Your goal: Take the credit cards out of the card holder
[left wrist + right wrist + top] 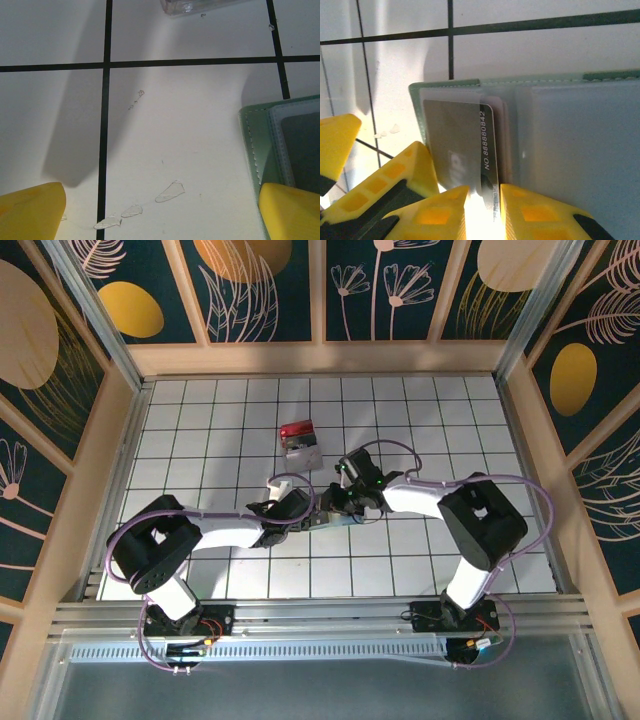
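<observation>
Red-topped block with clear whitish base (299, 443) near the middle of the white gridded desk (200, 430), dark floral wall panels (260, 290) around the desk

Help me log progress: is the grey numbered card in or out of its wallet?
Partly out: grey numbered card overlaps pale green soft wallet, its end between the right gripper's jaws.

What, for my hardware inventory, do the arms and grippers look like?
White tubular links with bulky black joint housings; a lilac cable loops along the left arm and the right arm. The left gripper and right gripper have blunt yellow fingers, with square recesses on the right one's.
</observation>
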You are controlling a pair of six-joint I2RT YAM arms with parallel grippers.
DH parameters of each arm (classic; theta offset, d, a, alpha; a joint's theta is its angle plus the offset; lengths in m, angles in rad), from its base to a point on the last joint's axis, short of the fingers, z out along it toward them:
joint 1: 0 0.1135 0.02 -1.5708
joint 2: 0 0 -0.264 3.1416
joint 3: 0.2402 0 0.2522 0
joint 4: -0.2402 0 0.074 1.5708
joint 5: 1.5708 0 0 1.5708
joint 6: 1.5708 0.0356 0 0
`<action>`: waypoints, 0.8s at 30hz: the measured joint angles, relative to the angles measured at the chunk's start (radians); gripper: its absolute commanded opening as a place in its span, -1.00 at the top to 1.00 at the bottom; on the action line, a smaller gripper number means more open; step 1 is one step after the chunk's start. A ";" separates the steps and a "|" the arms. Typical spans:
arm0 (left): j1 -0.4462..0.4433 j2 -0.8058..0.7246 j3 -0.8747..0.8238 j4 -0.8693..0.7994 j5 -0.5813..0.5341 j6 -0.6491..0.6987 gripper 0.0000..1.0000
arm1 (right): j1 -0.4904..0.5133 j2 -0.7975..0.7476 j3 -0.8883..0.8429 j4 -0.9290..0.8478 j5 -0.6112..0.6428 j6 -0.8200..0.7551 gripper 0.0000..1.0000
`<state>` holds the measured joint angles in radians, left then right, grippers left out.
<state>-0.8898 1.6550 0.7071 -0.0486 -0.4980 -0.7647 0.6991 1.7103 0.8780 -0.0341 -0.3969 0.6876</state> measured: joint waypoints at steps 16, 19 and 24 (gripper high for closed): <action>0.000 0.000 0.000 0.000 0.000 -0.002 -0.98 | -0.018 -0.036 -0.050 0.103 -0.076 0.033 0.78; 0.000 0.000 0.000 0.000 0.000 -0.005 -0.98 | -0.019 -0.036 -0.051 0.107 -0.077 0.033 0.84; 0.000 0.001 0.000 0.000 0.000 -0.008 -0.97 | -0.026 -0.037 -0.064 0.114 -0.076 0.033 0.89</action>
<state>-0.8898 1.6562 0.7071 -0.0490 -0.4976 -0.7731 0.6727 1.6733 0.8143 0.0799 -0.4732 0.7204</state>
